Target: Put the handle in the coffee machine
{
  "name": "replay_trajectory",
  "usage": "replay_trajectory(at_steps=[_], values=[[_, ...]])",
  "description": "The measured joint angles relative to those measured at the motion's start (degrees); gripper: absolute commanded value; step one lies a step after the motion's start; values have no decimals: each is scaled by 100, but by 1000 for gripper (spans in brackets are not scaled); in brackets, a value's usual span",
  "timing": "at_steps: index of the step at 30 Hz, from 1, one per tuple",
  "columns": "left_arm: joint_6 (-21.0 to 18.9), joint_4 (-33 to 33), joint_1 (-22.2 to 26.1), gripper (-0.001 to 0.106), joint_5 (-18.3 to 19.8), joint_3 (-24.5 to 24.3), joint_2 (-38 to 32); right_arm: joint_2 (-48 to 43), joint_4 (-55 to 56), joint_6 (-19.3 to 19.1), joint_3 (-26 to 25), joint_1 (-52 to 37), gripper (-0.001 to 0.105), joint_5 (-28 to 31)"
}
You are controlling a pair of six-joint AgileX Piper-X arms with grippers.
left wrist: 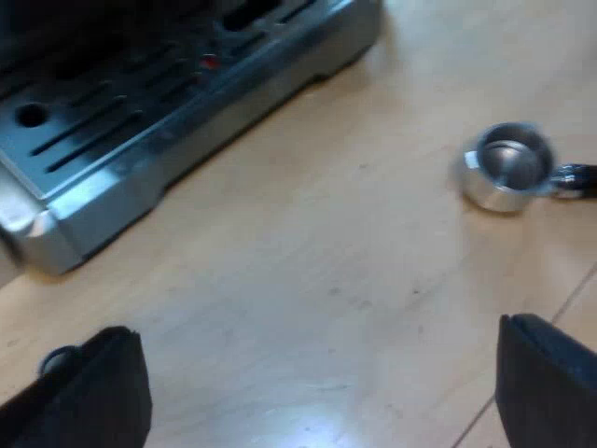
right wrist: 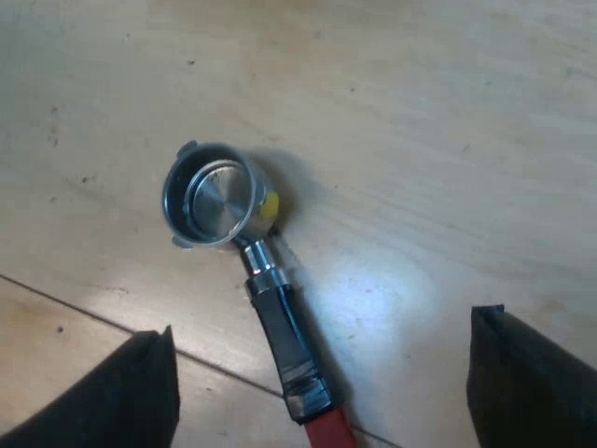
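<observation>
The metal holder [right wrist: 213,198] lies loose on the wooden table, its round basket facing up and its dark handle [right wrist: 284,336] running back to a red end [right wrist: 326,431]. My right gripper [right wrist: 322,392] hovers above the handle, open, one finger on either side and neither touching. The holder's basket [left wrist: 508,166] also lies on the wood some way from the espresso machine [left wrist: 140,121]. My left gripper [left wrist: 322,392] is open over bare wood between the machine and the holder, holding nothing.
The machine's slotted metal drip tray [left wrist: 103,140] sits low at its base, with a small red mark [left wrist: 209,62] among the slots. A seam in the tabletop [right wrist: 84,308] runs under the holder's handle.
</observation>
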Motion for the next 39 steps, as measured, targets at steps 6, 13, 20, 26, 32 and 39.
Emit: replay_trajectory(at_steps=[6, 13, 20, 26, 32, 39], values=[[361, 24, -99, 77, 262, 0, 208, 262, 0, 71, 0, 101, 66, 11], [541, 20, -1254, 77, 265, 0, 544, 537, -165, 169, 0, 101, 66, 11], [541, -525, -2608, 77, -506, 0, 849, 1050, -306, 257, 0, 101, 65, 11], [553, -779, -3416, 77, -611, 0, 869, 1438, -292, 115, 0, 101, 63, 257], [543, -1044, -3540, 77, -640, 125, 1155, 1732, -194, -237, 0, 101, 62, 289], [541, -1281, -3540, 77, -663, 147, 1502, 1919, 0, -510, 0, 592, 62, 840]])
